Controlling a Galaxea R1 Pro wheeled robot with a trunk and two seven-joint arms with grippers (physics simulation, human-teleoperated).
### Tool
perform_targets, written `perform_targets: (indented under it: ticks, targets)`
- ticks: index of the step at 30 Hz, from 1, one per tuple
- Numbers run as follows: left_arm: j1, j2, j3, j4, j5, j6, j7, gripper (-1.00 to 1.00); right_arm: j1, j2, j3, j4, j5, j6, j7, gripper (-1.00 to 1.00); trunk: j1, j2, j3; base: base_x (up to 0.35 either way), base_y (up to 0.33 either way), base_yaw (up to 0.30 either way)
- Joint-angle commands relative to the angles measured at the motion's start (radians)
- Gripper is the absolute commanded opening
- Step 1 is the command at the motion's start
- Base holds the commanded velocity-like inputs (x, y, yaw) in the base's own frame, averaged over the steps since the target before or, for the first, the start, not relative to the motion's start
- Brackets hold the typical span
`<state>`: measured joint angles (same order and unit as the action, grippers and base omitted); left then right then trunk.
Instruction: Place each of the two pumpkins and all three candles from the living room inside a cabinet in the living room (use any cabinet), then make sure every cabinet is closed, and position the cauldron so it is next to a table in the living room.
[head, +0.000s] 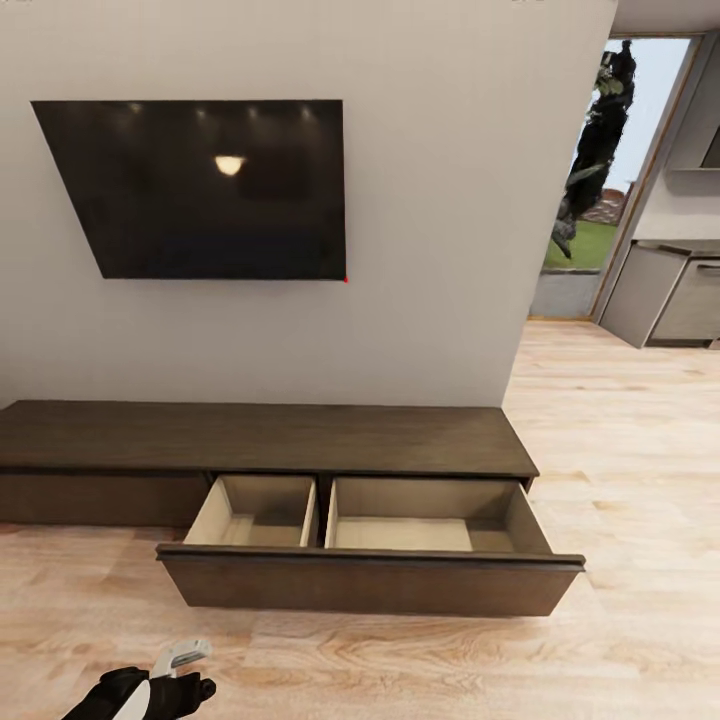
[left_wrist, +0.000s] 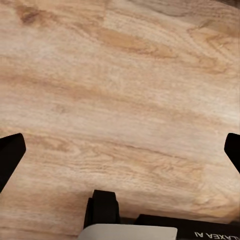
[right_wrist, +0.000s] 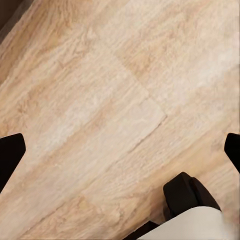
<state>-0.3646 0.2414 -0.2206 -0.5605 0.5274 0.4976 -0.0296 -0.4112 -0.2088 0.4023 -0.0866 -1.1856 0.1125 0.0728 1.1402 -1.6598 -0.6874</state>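
Pale wood flooring is being faced below the cabinet (head: 270, 440), its stiff, heavy-looking drawer (head: 370, 580) standing open at lower centre, best pushed at its front, while both grippers are being held apart, empty.

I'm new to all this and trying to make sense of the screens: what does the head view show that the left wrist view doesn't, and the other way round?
Head view: a dark-brown cabinet against the wall with its drawer pulled open, both compartments looking empty, a dark screen above, and a doorway at the right.

Left wrist view: the left end effector up close, fingers spread wide with nothing between them.

Both: the light wooden floor.
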Motion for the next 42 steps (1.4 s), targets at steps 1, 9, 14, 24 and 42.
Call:
perform_targets:
  ticks: [1, 9, 14, 24, 42]
  targets:
    - [0.0, 0.001, -0.004, -0.001, 0.0, 0.002, 0.0, 1.0, -0.001, 0.0, 0.02, 0.0, 0.003, -0.013, -0.033, 1.0, -0.004, 0.007, 0.002, 0.0, 0.0, 0.0]
    - [0.0, 0.001, -0.006, -0.001, 0.0, 0.001, 0.043, 1.0, -0.001, 0.0, 0.075, -0.005, 0.05, -0.019, -0.162, 1.0, -0.035, 0.063, 0.027, 0.0, 0.0, 0.0]
    - [0.0, -0.013, -0.004, 0.0, -0.001, 0.001, 0.126, 1.0, -0.001, 0.002, 0.102, -0.006, 0.065, 0.001, -0.167, 1.0, -0.046, 0.084, 0.037, 0.0, 0.0, 0.0]
    - [0.0, -0.017, -0.005, 0.001, -0.003, -0.002, 0.143, 1.0, -0.001, 0.002, 0.105, -0.007, 0.067, 0.004, -0.166, 1.0, -0.046, 0.084, 0.037, -0.002, 0.0, 0.0]
    - [0.0, -0.017, -0.004, 0.001, -0.004, -0.017, 0.143, 1.0, 0.0, 0.003, 0.105, -0.007, 0.067, 0.004, -0.161, 1.0, -0.046, 0.084, 0.029, -0.077, 0.0, 0.065]
